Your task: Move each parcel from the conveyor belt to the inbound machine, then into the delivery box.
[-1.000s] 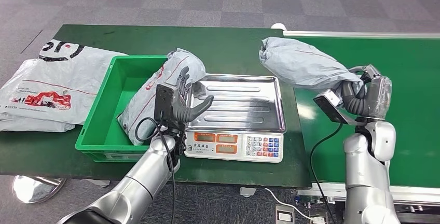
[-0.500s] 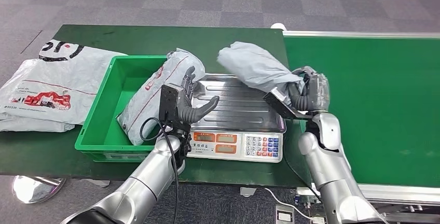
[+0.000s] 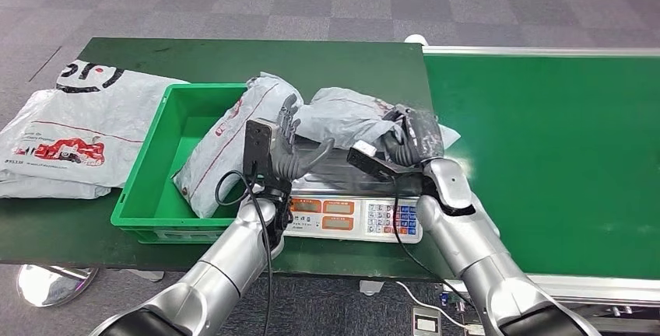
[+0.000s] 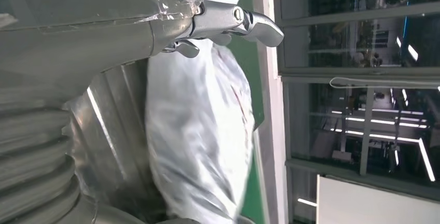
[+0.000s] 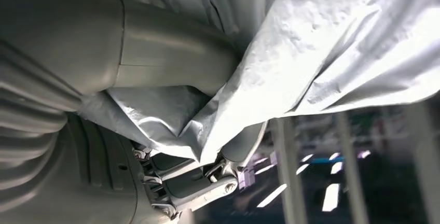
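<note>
My right hand (image 3: pixel 408 140) grips a grey plastic parcel (image 3: pixel 342 117) and holds it over the steel tray of the weighing scale (image 3: pixel 354 213). The right wrist view shows the parcel's crinkled film (image 5: pixel 321 53) pinched against my thumb (image 5: pixel 171 53). My left hand (image 3: pixel 292 149) hovers open at the scale's left side, fingers spread, just short of the held parcel. Another grey parcel with red print (image 3: pixel 229 145) leans in the green delivery box (image 3: pixel 152 173), and the left wrist view shows a white parcel (image 4: pixel 202 130) beyond my left fingers (image 4: pixel 249 19).
A large white printed bag (image 3: pixel 66 130) lies on the dark green table at the far left. The green conveyor belt (image 3: pixel 545 141) stretches to the right of the scale, with a white rail along its far edge.
My right arm has swung left from the conveyor belt, carrying the grey parcel over the scale tray. The left hand has stayed almost still beside the scale.
</note>
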Action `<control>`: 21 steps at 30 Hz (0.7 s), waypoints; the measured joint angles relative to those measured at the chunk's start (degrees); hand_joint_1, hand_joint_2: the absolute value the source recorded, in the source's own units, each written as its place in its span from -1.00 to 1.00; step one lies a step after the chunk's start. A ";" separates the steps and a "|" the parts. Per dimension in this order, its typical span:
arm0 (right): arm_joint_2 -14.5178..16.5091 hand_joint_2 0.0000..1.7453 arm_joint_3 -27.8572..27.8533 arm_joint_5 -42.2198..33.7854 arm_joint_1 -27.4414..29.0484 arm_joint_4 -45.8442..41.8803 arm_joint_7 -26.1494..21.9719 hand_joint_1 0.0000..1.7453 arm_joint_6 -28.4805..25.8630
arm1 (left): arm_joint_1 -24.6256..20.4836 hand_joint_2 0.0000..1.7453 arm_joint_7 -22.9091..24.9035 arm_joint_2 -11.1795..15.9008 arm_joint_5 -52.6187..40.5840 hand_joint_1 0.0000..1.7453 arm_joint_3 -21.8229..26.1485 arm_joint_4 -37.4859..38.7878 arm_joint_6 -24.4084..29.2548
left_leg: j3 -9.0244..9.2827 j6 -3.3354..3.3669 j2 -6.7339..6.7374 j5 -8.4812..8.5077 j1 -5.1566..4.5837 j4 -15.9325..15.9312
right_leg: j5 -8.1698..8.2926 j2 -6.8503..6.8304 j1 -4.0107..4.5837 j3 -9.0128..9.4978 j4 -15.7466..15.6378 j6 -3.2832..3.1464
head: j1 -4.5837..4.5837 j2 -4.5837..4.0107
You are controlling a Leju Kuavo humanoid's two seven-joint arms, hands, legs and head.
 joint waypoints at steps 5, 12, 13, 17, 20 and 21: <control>1.69 1.00 3.41 0.13 -0.41 0.00 -1.68 1.00 5.78 | -0.57 1.00 -0.83 -0.15 1.72 -1.00 -0.04 0.12 1.02 | 0.00 -0.02 0.03 0.00 0.04 0.00 | 0.00 0.06 0.03 -0.01 0.01 -0.01 | 0.00 0.00; 2.40 1.00 6.39 0.65 -0.73 0.00 -2.31 1.00 8.16 | -0.85 1.00 -1.18 -0.17 2.02 -1.00 -0.56 0.07 1.44 | -0.01 -0.01 0.01 0.00 0.03 0.00 | 0.00 0.04 0.01 -0.01 0.00 -0.01 | 0.00 0.00; 2.40 1.00 6.59 0.66 -0.77 0.00 -2.31 1.00 8.17 | -0.85 1.00 -1.20 -0.17 2.02 -1.00 -0.60 0.07 1.45 | -0.01 -0.01 0.01 0.00 0.03 0.00 | 0.00 0.04 0.01 -0.01 0.00 -0.01 | 0.00 0.00; 2.41 1.00 7.27 0.66 -0.88 0.00 -2.31 -0.29 8.22 | -0.87 1.00 -1.24 -0.16 2.03 -1.00 -0.85 0.07 1.51 | -0.01 -0.01 0.01 0.00 0.02 0.00 | 0.00 0.04 0.01 -0.01 0.00 -0.01 | 0.00 0.00; 2.41 1.00 7.39 0.65 -1.01 0.00 -2.50 -1.00 8.23 | -0.94 1.00 -1.31 -0.15 2.04 -1.00 -0.96 0.07 1.61 | -0.01 -0.01 0.01 0.00 0.03 0.00 | 0.00 0.04 0.02 -0.01 0.00 -0.01 | 0.00 0.00; 2.41 1.00 7.49 0.65 -1.06 0.00 -2.65 -1.00 8.21 | -0.97 1.00 -1.35 -0.15 2.04 -1.00 -0.99 0.07 1.68 | -0.01 -0.01 0.01 0.00 0.03 0.00 | 0.00 0.04 0.02 -0.01 0.00 -0.01 | 0.00 0.00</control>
